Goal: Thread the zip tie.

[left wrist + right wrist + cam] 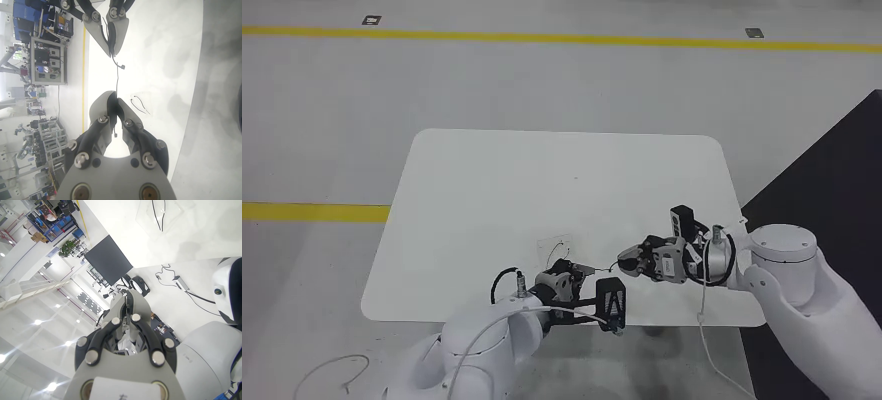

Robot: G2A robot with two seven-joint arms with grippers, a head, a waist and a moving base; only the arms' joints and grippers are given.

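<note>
- Left gripper (115, 97): jaws clenched on the black zip tie (117, 81). The tie runs straight out past the jaw tips toward the right gripper (112, 55).
- Right gripper: jaws clamped on a second strand (114, 60), with its square head (122, 66) hanging just past the tips. The zip tie's free end sits just beside that head. Whether it passes through cannot be told.
- Clear pouch (170, 216): lies flat on the table (542, 170), well beyond the right jaws, and holds two spare ties (157, 220).
- Top view: both jaw pairs meet tip to tip, with the pouch just beyond the left gripper.
</note>
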